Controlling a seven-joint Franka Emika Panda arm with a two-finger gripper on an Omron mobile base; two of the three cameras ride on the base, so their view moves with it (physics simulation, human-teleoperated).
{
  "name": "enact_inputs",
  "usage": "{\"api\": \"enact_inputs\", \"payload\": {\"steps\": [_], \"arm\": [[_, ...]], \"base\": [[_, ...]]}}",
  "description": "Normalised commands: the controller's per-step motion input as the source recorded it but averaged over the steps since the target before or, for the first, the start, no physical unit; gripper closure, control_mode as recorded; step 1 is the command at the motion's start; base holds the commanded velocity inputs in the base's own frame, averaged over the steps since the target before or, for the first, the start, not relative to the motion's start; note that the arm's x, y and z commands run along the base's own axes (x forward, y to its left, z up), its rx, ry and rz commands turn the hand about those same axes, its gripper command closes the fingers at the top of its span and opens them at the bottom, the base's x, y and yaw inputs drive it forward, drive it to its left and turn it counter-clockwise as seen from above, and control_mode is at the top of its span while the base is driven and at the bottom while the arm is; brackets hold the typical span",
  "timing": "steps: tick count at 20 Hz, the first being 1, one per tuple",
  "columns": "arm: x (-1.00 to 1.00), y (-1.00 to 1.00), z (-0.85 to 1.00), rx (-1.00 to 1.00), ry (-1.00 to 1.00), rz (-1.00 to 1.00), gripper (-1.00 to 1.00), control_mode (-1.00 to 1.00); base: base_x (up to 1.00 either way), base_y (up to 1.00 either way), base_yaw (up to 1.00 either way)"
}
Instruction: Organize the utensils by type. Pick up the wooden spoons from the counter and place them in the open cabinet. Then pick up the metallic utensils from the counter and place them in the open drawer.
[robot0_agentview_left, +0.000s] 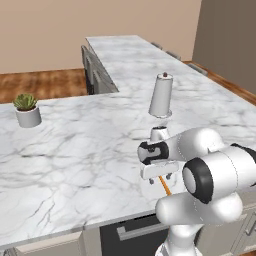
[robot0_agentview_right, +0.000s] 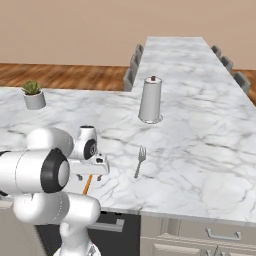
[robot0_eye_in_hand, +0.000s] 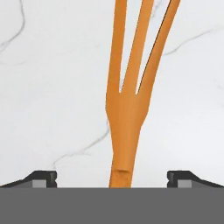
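Orange-brown prongs mark the fork (robot0_eye_in_hand: 129, 127) under the hand as one of the wooden utensils, bound for the cabinet, not a metallic one. It lies flat on the counter (robot0_agentview_left: 70, 160) near the front edge, its neck midway between the two fingertips (robot0_eye_in_hand: 41, 178) — the gripper (robot0_eye_in_hand: 112, 179) hangs over it with jaws spread wide and nothing grasped, presumably lined up so that closing would pinch the narrow neck. Lying so flat, it may slip on a shallow grip. The steel fork (robot0_agentview_right: 139, 161) rests a little further along the same front edge — apart from the paper-towel holder (robot0_agentview_right: 151, 100) behind it.
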Motion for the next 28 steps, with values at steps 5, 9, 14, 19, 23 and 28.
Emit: {"api": "enact_inputs", "payload": {"steps": [5,9,14,19,23,28], "arm": [[0.19,-0.03,-0.24,0.00,0.00,0.00,-1.00,-1.00],[0.01,-0.05,-0.26,0.00,0.00,0.00,1.00,-1.00],[-0.23,-0.05,-0.27,0.00,0.00,-0.01,1.00,-1.00],[-0.32,-0.10,-0.07,0.00,0.00,0.00,1.00,-1.00],[-0.29,-0.13,0.05,0.00,0.00,0.01,1.00,-1.00],[-0.01,0.00,0.62,0.02,-0.10,0.33,1.00,-1.00]], "base": [[0.00,0.00,0.00],[0.00,0.00,0.00],[0.00,0.00,0.00],[0.00,0.00,0.00],[0.00,0.00,0.00],[0.00,0.00,0.00]]}}
